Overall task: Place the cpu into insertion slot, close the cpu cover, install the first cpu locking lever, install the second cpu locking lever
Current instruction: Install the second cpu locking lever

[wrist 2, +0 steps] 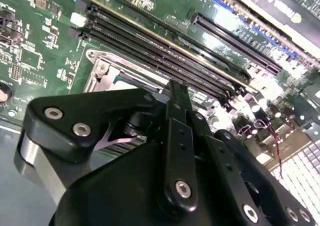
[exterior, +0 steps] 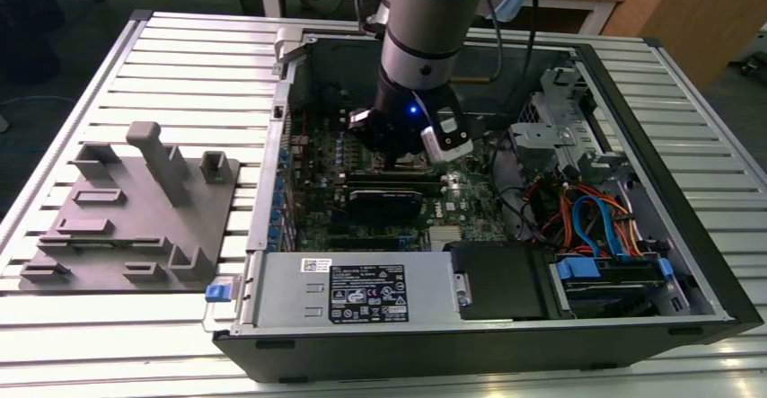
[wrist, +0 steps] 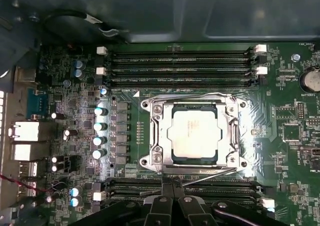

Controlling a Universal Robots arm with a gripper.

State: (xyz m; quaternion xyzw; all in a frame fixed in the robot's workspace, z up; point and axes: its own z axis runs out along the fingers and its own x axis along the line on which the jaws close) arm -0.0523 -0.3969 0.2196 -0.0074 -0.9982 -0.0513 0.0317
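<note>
Fingertips of the gripper (wrist: 172, 183) are seen pressed together with nothing between them, at a thin lever (wrist: 200, 176) just beside the lower edge of the insertion slot (wrist: 152, 136) in the first wrist view. The cpu (wrist: 194, 132) is seated at frame centre (silvery top up), framed by the lowered cpu cover (wrist: 231, 136). Memory slots (wrist: 180, 66) are seen above.

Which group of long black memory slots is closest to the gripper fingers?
The memory slots between the insertion slot and the gripper; the other group lies beyond the socket.
</note>
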